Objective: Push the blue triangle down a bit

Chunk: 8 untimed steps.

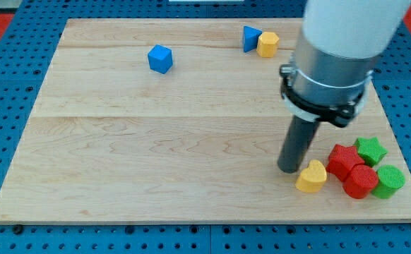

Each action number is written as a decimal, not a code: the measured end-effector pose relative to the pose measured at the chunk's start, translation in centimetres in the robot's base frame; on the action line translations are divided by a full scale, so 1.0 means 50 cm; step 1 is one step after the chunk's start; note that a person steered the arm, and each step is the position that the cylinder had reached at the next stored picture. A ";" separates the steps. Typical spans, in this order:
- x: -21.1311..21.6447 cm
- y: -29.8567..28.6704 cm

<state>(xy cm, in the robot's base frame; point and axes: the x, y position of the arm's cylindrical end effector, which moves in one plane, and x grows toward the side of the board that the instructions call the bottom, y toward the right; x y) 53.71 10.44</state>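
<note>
The blue triangle (249, 38) sits near the view's top, right of centre, touching a yellow hexagon block (267, 44) on its right. My tip (289, 169) is far below it, at the view's lower right, just left of a yellow heart block (311, 176). The arm's grey and white body (336, 63) hangs above the board's right side.
A blue cube (160, 58) lies at the upper left of centre. A cluster at the lower right holds a red block (344, 159), a red cylinder (361, 181), a green star (371, 150) and a green cylinder (389, 180). The wooden board (156, 155) ends close to them.
</note>
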 end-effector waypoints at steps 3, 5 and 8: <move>-0.432 -0.004; -0.609 0.028; -0.692 0.121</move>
<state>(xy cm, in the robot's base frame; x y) 19.12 16.51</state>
